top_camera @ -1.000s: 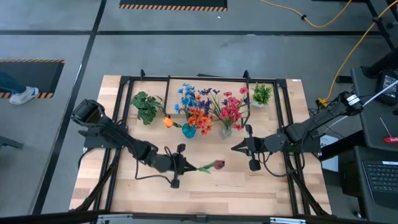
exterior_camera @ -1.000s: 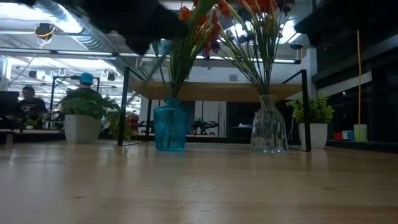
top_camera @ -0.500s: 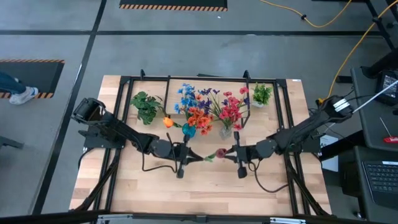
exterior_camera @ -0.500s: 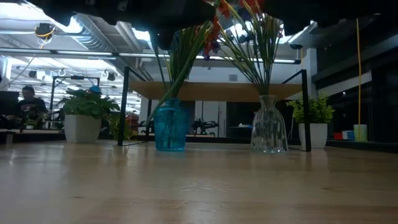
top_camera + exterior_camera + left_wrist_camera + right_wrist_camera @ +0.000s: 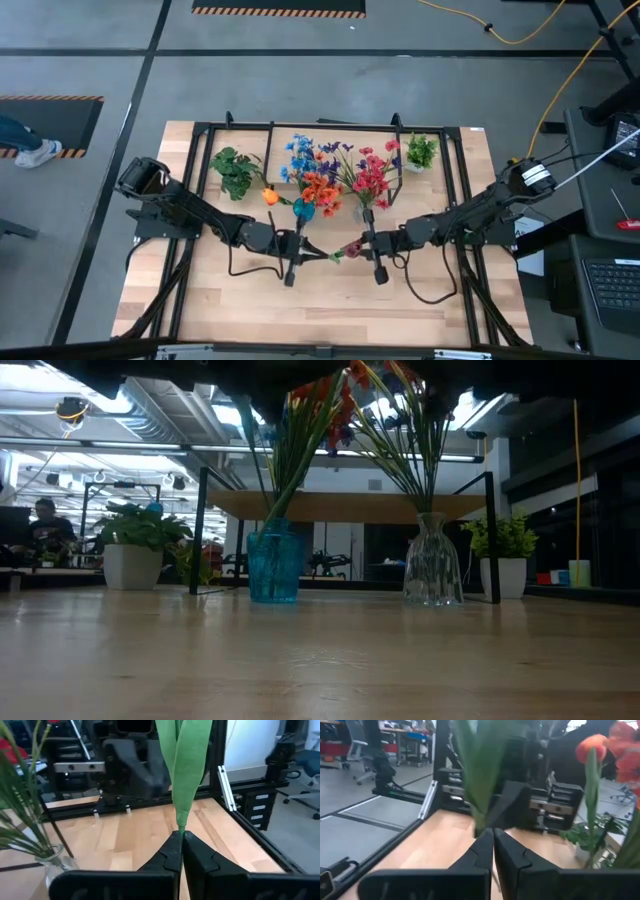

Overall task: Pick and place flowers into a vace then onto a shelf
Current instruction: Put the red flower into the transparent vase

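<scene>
Left claw pinches one loose flower (image 5: 340, 252) above mid-counter by its stem; right claw (image 5: 362, 246) is empty, near the bloom. Most flowers already fill the blue vase (image 5: 273, 565) and clear vase (image 5: 432, 560) at the far side; neither vase yet stands on the shelf (image 5: 345, 506).

Light-wood plank surface (image 5: 240, 300) carries a blue glass vase (image 5: 273, 565), a clear glass vase (image 5: 432, 559), and two white-potted green plants (image 5: 131, 550) (image 5: 505, 555). Shelf (image 5: 345, 506) on black legs stands over the far part.
</scene>
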Robot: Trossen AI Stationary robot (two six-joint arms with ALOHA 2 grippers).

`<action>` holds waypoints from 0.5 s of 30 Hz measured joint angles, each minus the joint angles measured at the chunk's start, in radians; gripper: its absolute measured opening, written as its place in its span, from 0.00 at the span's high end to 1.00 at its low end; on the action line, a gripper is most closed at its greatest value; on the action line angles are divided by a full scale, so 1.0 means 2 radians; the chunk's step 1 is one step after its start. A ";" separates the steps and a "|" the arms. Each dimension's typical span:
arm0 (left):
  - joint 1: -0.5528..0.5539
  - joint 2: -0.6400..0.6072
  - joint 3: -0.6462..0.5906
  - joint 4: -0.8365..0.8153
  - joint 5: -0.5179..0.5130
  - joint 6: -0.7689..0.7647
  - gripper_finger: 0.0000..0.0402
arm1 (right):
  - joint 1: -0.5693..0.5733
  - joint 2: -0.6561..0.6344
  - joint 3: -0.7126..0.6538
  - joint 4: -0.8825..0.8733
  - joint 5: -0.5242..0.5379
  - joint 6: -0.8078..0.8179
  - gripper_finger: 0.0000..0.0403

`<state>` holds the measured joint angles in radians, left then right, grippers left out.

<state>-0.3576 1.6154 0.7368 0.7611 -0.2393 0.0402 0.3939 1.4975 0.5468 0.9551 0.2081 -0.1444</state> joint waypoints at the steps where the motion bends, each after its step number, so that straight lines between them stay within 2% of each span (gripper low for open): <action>1: 0.000 0.000 0.000 0.001 -0.004 0.000 0.99 | 0.000 0.000 0.000 0.002 0.000 0.000 0.95; 8: 0.006 0.000 0.000 0.026 -0.018 0.015 0.99 | 0.000 0.000 0.000 0.011 0.000 0.000 0.94; 15: 0.024 0.000 0.000 0.026 -0.019 0.000 0.99 | 0.000 0.000 0.000 0.013 0.000 -0.009 0.77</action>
<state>-0.3094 1.6157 0.7376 0.8135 -0.2769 0.0399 0.3944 1.4971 0.5468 0.9810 0.2081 -0.1631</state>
